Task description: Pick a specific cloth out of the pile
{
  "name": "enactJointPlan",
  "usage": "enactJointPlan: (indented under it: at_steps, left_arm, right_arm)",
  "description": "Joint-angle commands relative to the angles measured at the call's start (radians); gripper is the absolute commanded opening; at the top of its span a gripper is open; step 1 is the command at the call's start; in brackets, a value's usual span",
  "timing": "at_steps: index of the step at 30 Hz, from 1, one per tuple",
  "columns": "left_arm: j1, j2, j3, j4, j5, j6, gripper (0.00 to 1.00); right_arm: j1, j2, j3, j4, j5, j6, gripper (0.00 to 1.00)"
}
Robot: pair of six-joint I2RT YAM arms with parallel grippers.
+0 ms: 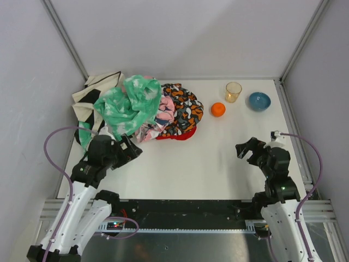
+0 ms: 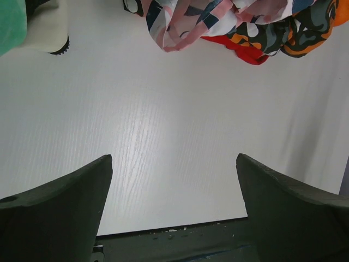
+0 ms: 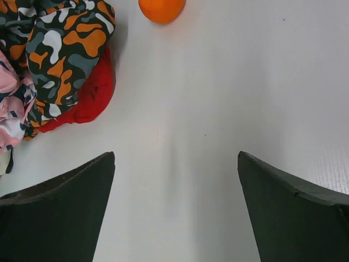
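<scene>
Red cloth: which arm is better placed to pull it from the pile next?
Probably left. The left gripper, open, sits beside the pile, nearer the red cloth peeking out at its near edge. The right gripper, also open, is farther off across the table.

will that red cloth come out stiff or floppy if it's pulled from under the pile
Probably floppy: the red cloth lies in soft folds, so it should drape and sag. It looks light, yet the orange patterned cloth lies over most of it, so pulling may drag that one along.
</scene>
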Motion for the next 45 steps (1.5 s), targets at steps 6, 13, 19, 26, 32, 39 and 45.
enactJointPlan:
  at_steps: [6, 13, 19, 26, 32, 39, 45]
  left_arm:
    - [-0.113, 0.05, 0.124, -0.024, -0.088, -0.025, 1.0]
    - [-0.577, 0.441, 0.425, -0.021, -0.49, 0.0, 1.0]
    - [-0.685, 0.971, 0.844, -0.02, -0.605, 0.233, 1.0]
    - [-0.648, 1.39, 1.206, -0.022, -0.578, 0.385, 1.0]
    - [-0.573, 1.595, 1.329, -0.025, -0.569, 0.39, 0.99]
    - [-0.469, 1.533, 1.273, -0.025, -0.603, 0.356, 0.31]
    - [-0.293, 1.363, 1.151, -0.025, -0.589, 0.305, 0.01]
  right_arm:
    - [-0.003, -0.018, 0.043, 0.022, -0.006, -0.032, 0.99]
    - [-0.003, 0.017, 0.043, 0.054, -0.051, -0.03, 0.99]
    - [-0.002, 0.025, 0.043, 0.057, -0.097, -0.02, 0.99]
    - [-0.002, 0.022, 0.043, 0.037, -0.102, -0.038, 0.99]
    - [-0.001, 0.022, 0.043, 0.019, -0.1, -0.044, 0.99]
    - [-0.001, 0.095, 0.04, 0.052, -0.092, -0.055, 0.99]
    - [0.052, 0.237, 0.041, 0.211, -0.156, -0.074, 0.99]
